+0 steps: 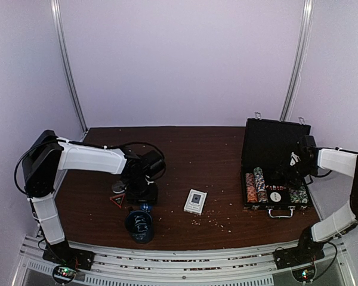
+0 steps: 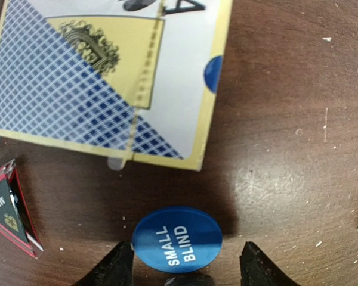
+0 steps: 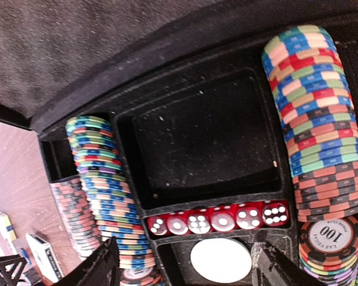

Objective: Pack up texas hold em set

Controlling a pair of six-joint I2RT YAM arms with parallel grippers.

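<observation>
black rectangular briefcase-style case with silver latches [image 1: 273, 142] sits open at the right side of the table, lid up. inside: multicoloured poker chip rolls [image 3: 313, 119] down both sides, an empty black tray pocket [image 3: 203, 137], a row of red dice [image 3: 218, 220] below it, and a white round disc [image 3: 221, 260] in the next pocket. right gripper [image 3: 185, 249] hovers over the case interior, fingers spread wide, disc seen between them, nothing pinched. left gripper [image 2: 187, 253] is low over the brown wooden table [image 2: 286, 119], fingers spread either side of a blue round "small blind" button [image 2: 177, 238] lying flat, gap on one side, not squeezed. blue-lattice card box [image 2: 107, 77] just beyond the button, red-edged triangular marker [image 2: 9, 208] off to the side. dark round cup with white scribbles [image 1: 139, 225] near the left arm.
</observation>
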